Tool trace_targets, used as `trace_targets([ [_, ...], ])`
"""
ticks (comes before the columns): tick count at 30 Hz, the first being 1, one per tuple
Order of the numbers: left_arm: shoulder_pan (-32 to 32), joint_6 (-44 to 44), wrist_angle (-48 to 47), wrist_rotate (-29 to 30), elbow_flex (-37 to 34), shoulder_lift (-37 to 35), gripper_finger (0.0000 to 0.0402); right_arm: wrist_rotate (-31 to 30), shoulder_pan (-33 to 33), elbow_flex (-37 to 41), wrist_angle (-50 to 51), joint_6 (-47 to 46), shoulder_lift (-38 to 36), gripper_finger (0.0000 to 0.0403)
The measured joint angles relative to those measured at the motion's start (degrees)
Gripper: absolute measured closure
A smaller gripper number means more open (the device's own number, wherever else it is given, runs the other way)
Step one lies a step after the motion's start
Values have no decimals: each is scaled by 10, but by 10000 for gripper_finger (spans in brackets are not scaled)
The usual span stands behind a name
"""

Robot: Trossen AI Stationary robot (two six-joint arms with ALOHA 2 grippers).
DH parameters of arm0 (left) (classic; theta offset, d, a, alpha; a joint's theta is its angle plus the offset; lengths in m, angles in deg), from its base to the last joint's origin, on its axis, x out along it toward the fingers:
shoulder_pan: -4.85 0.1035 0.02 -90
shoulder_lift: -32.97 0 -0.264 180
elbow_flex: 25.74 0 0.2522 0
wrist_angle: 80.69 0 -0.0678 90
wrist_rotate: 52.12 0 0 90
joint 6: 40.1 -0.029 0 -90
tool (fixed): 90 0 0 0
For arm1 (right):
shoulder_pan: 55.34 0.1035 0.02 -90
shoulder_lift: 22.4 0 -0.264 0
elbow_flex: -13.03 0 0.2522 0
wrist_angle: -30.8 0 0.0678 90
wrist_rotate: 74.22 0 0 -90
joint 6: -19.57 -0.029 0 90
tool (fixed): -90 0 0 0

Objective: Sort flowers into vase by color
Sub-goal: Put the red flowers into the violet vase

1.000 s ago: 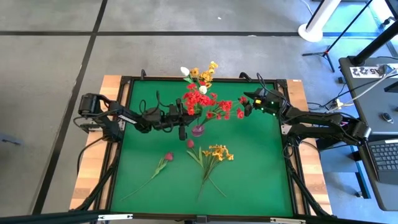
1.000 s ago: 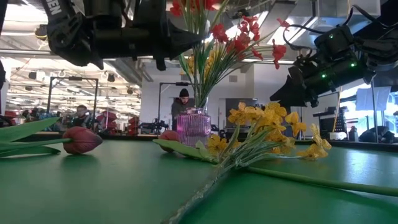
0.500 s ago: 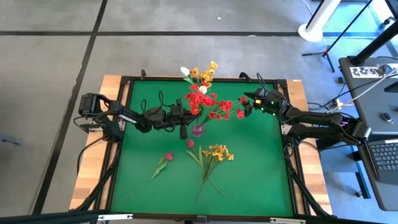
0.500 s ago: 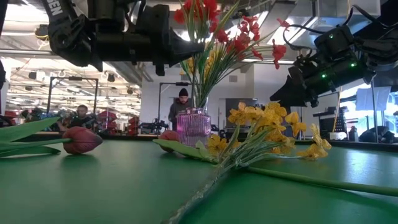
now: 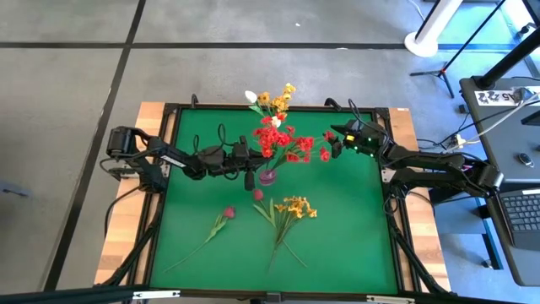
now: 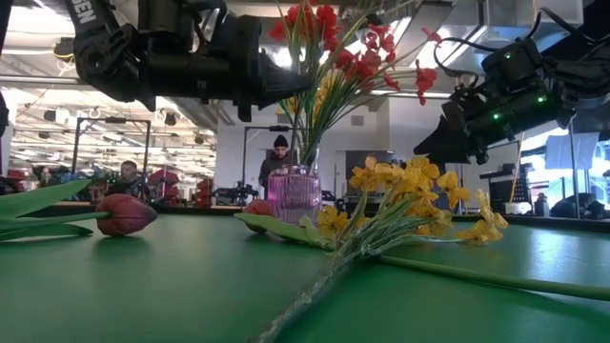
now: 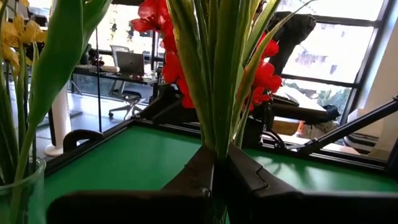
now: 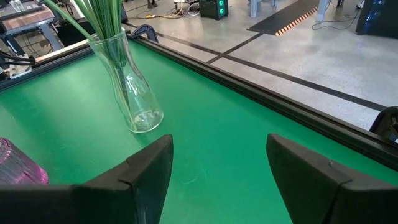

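Left gripper (image 7: 214, 171): pinched on red flowers' (image 5: 283, 145) stems, above pink vase (image 6: 297, 194).
Handling: light, springy; grip low on stems.
Right gripper (image 8: 217, 171): wide, idle.

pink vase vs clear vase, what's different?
The ribbed pink glass vase is short and squat; the clear glass vase is tall, with a narrow waist. The pink one stands mid-table and holds red blossom stems; the clear one stands at the table's far edge with yellow-orange blossoms and white buds. The left gripper, shut, holds stems above the pink one only. Both stand upright on the green mat.
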Motion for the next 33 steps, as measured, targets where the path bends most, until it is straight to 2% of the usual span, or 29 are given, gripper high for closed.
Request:
trace_targets([
  [6,3,11,-42,0,0,0,391,0,0,0,0,0,0,146],
  [33,2,14,-82,0,0,0,372,0,0,0,0,-3,0,146],
])
